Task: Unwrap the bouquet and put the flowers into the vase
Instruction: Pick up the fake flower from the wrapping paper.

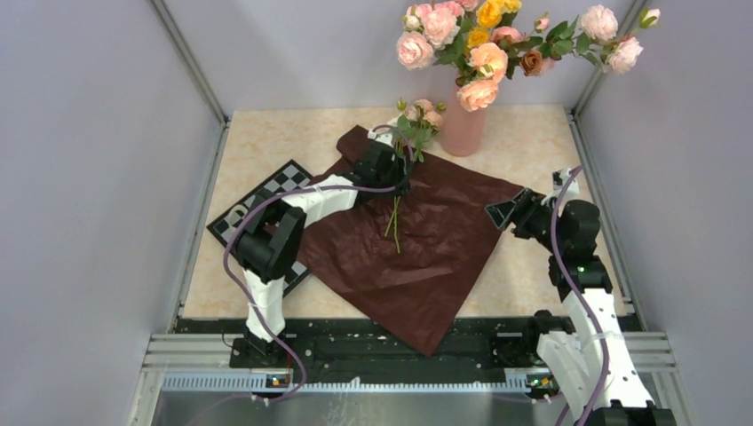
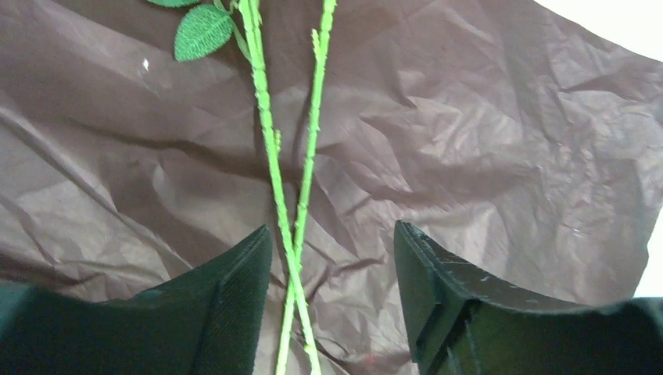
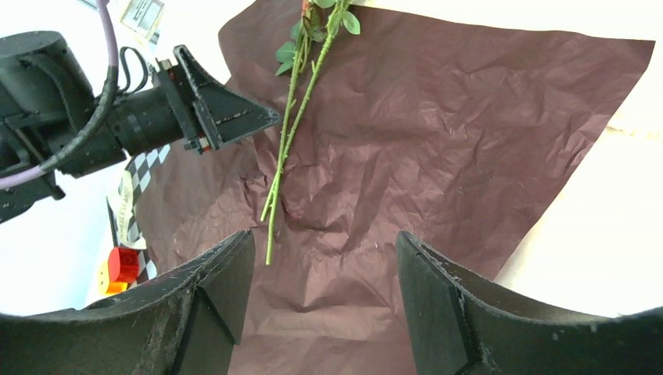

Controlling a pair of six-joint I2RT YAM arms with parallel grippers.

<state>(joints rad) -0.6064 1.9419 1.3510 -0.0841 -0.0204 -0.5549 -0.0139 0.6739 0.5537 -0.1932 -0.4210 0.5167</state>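
Note:
The bouquet lies unwrapped: the dark red paper [image 1: 435, 257] is spread flat, and the flowers [image 1: 424, 114] rest on it with blooms toward the vase [image 1: 463, 131]. My left gripper [image 1: 400, 180] hangs over the stems [image 1: 395, 217]. In the left wrist view the left gripper [image 2: 332, 242] is open astride two crossing green stems [image 2: 274, 156], which run close to the left finger [image 2: 234, 297] without being clamped. My right gripper [image 1: 499, 213] sits at the paper's right edge. In its wrist view the right gripper [image 3: 324, 250] is open and empty above the paper [image 3: 438, 141].
Larger pink, yellow and brown roses [image 1: 484, 44] fill the salmon-pink vase at the back. A checkerboard [image 1: 266, 191] lies partly under the paper's left side, with a small red and yellow block [image 3: 119, 267] by it. Grey walls enclose the table on three sides.

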